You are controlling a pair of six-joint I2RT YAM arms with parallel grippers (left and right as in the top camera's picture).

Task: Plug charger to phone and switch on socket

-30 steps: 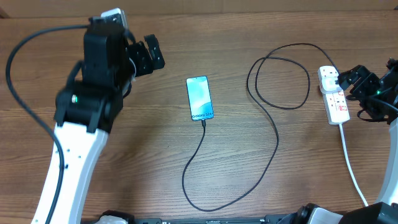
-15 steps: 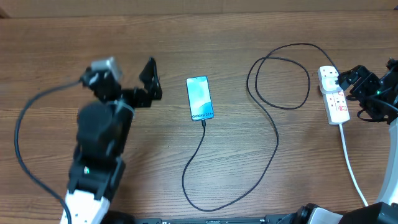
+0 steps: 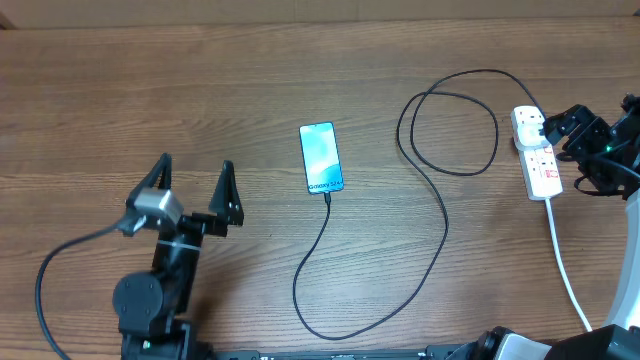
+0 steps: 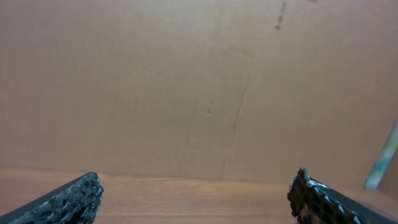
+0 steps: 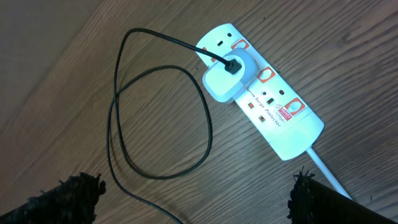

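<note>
While the wooden table (image 3: 90,90) spreads under both arms, the left gripper (image 3: 195,165) hangs at the near left, jaws wide apart and empty. The right gripper (image 5: 193,196), jaws also apart, hovers by the white socket (image 3: 537,152) at the far right. The black charger (image 3: 445,215) loops from the socket to the near end of the phone (image 3: 321,157), lying centrally, screen glowing blue.

Overhead, too small to read the dark text on the phone (image 3: 321,158) or tell switch positions on the power strip (image 3: 538,152). Loses the white cord (image 3: 568,285) past the 5 o'clock edge. In the left wrist view, shows only left gripper (image 4: 196,196) tips, cropped at 7 and 5 o'clock, plus a blurred, unidentifiable pale strip (image 4: 387,155) at 3 o'clock.
</note>
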